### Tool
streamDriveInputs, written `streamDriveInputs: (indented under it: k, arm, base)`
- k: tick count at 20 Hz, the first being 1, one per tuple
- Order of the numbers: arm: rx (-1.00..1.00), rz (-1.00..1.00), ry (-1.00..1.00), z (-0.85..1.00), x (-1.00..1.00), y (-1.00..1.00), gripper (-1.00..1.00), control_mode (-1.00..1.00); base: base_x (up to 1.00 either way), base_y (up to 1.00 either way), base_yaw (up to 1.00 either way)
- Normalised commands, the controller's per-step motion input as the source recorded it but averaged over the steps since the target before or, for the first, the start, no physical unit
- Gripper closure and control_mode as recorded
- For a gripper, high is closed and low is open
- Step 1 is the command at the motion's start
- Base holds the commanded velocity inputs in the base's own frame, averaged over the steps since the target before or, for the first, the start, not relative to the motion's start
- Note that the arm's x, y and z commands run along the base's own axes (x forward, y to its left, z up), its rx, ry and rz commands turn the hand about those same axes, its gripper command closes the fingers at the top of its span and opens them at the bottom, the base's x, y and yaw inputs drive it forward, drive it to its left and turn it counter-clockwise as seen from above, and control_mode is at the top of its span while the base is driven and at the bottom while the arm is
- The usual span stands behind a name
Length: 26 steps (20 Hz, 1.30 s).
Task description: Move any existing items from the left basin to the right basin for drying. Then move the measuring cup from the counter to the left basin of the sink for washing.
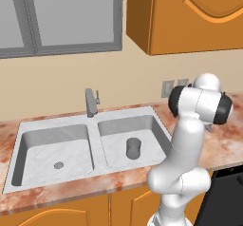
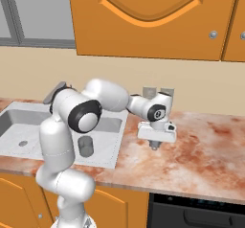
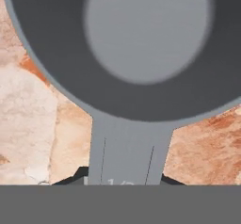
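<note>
- Measuring cup (image 3: 141,53) is sitting on the counter (image 2: 206,145), right of the sink (image 1: 95,125), with its handle running down between the fingertips.
- Gripper (image 2: 154,144) is low over it; the jaws straddle the handle, but can't tell if they're actually pinching it.
- Tumbler (image 1: 133,148) stands upright in the right basin (image 1: 152,125).
- Left basin (image 1: 33,146) just has its drain.

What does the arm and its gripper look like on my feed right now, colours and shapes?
The arm is glossy white, built of thick rounded tube segments with bulbous elbows. Its joints carry dark charcoal rings and round dark end caps, one cap with a small pale dot. The gripper is a flat white block with short dark fingers beneath. No cables or lettering are visible on it.
</note>
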Motion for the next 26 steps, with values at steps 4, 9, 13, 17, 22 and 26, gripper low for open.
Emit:
streamDriveInputs:
  k: [4,9,13,17,22,26]
  arm:
    - [0.00,0.00,-0.03,0.30,-0.43,0.00,1.00,-1.00]
    - [0.00,0.00,0.00,0.45,-0.30,0.02,1.00,-1.00]
    - [0.00,0.00,0.00,0.40,-0.32,0.10,1.00,-1.00]
    - [0.00,0.00,0.00,0.30,-0.38,0.16,1.00,-1.00]
    - [0.00,0.00,0.00,0.25,-0.38,0.26,1.00,-1.00]
    - [0.00,0.00,0.03,0.26,-0.40,0.32,1.00,-1.00]
  base:
    - [0.00,0.00,0.00]
    - [0.00,0.00,0.00]
    - [0.00,0.00,0.00]
    - [0.00,0.00,0.00]
    - [0.00,0.00,0.00]
    - [0.00,0.00,0.00]
